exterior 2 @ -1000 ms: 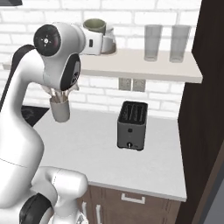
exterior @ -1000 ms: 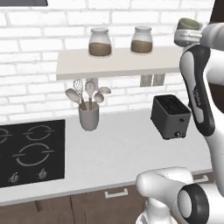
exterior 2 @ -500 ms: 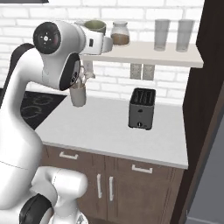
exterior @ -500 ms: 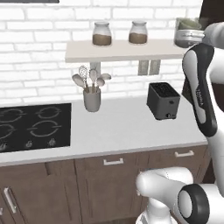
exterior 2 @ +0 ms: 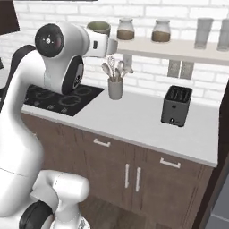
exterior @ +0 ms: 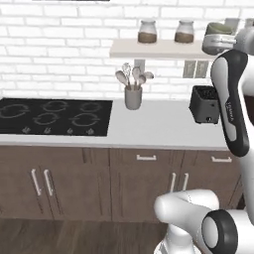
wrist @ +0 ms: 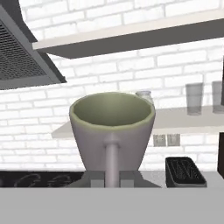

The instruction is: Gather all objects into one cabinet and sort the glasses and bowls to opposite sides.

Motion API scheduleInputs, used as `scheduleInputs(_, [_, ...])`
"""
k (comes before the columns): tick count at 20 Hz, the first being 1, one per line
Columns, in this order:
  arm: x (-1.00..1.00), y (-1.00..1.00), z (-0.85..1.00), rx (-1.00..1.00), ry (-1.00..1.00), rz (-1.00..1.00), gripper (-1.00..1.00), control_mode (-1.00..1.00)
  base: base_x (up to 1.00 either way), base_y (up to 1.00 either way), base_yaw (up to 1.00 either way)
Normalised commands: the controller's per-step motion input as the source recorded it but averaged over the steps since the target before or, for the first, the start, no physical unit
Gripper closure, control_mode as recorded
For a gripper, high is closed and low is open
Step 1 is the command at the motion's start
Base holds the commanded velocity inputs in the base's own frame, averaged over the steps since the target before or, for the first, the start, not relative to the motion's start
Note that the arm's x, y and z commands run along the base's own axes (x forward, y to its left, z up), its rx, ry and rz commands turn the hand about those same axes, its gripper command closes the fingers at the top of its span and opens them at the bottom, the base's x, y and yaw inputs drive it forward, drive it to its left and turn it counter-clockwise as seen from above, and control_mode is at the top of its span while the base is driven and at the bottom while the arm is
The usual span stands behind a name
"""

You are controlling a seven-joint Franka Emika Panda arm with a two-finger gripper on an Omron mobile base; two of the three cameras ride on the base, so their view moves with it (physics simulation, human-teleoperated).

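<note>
The jaws are closed on the handle of the grey-green mug [wrist: 112, 127], which is held upright, rim level, high above the tabletop [exterior 2: 134, 118] near the shelf [exterior 2: 179, 48].

The grey-green mug [wrist: 112, 131] does not hide the fingers gripping its handle.

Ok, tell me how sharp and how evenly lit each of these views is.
Left base view: soft throughout, flat even light, a faint shadow under the shelf. Right base view: equally soft; the toaster casts no visible shadow on the counter. Hand view: the grey-green mug looms large with blurry edges, its inside gently shaded; the glasses behind look hazy.
</note>
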Motion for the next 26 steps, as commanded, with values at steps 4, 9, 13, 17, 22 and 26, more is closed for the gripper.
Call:
scheduleInputs(4, [0.0,0.0,0.0,0.0,0.0,0.0,1.0,1.0,-0.51,0.27,0.43])
scheduleInputs(9, [0.0,0.0,0.0,0.0,0.0,0.0,1.0,1.0,-0.56,0.3,0.45])
scheduleInputs(13, [0.0,0.0,0.0,0.0,0.0,0.0,1.0,1.0,-0.37,0.62,0.39])
scheduleInputs(17, [0.0,0.0,0.0,0.0,0.0,0.0,1.0,1.0,0.0,0.9,0.26])
scheduleInputs(22, [0.0,0.0,0.0,0.0,0.0,0.0,1.0,1.0,0.0,0.78,0.33])
scheduleInputs(26, [0.0,0.0,0.0,0.0,0.0,0.0,1.0,1.0,-0.15,0.63,0.46])
